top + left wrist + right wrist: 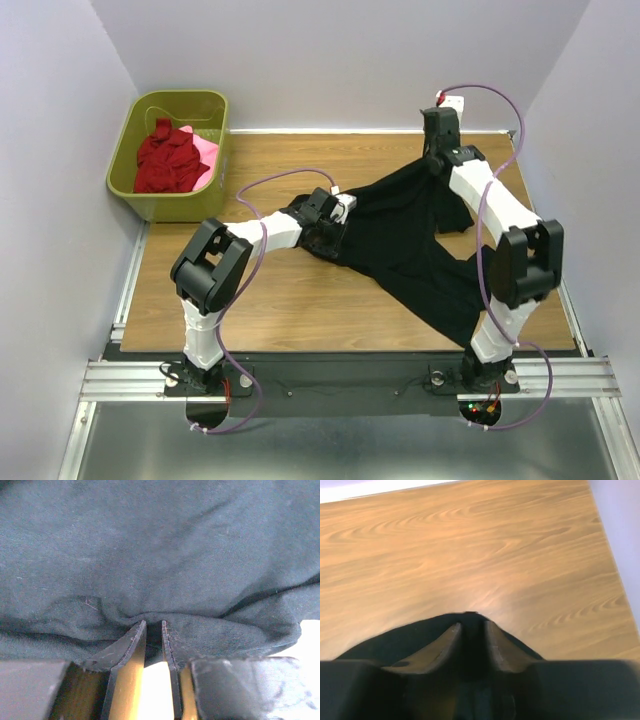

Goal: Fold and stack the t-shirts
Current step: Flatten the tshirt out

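A large black t-shirt [410, 240] lies rumpled across the right half of the wooden table [280, 300]. One part trails toward the near right edge. My left gripper [340, 208] is at the shirt's left edge, shut on a fold of the black cloth [160, 555] pinched between its fingertips [154, 622]. My right gripper [437, 160] is at the far end of the shirt, shut on a bunched tip of black cloth [420, 635] above bare wood. A dark red t-shirt [165, 160] and a pink t-shirt [205, 150] lie crumpled in the basket.
The olive-green plastic basket [135, 190] stands on the table's far left corner, against the wall. White walls close in the back and both sides. Metal rails [330, 378] run along the near edge at the arm bases. Purple cables loop over both arms.
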Robot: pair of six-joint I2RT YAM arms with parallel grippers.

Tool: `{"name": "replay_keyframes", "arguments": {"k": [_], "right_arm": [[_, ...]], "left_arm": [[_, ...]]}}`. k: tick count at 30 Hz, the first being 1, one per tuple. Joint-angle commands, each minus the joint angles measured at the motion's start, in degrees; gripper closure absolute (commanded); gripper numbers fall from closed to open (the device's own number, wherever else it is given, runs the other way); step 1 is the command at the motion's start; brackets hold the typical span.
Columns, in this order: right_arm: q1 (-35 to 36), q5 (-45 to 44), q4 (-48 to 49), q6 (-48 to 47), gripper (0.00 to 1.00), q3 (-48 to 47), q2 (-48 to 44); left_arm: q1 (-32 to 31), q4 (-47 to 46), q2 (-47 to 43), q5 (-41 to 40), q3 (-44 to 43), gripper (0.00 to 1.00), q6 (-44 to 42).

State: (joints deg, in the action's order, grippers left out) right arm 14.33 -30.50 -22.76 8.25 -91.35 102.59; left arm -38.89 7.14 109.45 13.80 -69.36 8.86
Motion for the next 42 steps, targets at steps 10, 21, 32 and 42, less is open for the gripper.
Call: {"name": "replay_keyframes", "arguments": {"k": [10,21,32,42], "right_arm": [[-2.64,11.32,-0.70,7.12,0.23,18.02,-18.34],[-3.17,30.23,-2.99,22.59,0.25,45.81,-33.77],[-6.50,32.96,0.44,23.83,0.29,49.87,-25.34],[-7.73,29.03,2.11,22.69,0.29,48.20,-18.66]], "left_arm": [[0.13,-2.12,-20.05,0.46,7.66,0.38,6.51],[13.84,-3.97,-27.71,-4.84,16.71,0.21,8.28],[17.45,-5.91,-17.00,-6.86,12.07,0.22,5.90],[17.36,-5.38,-7.07,-3.70,5.73,0.24,3.88]]}}
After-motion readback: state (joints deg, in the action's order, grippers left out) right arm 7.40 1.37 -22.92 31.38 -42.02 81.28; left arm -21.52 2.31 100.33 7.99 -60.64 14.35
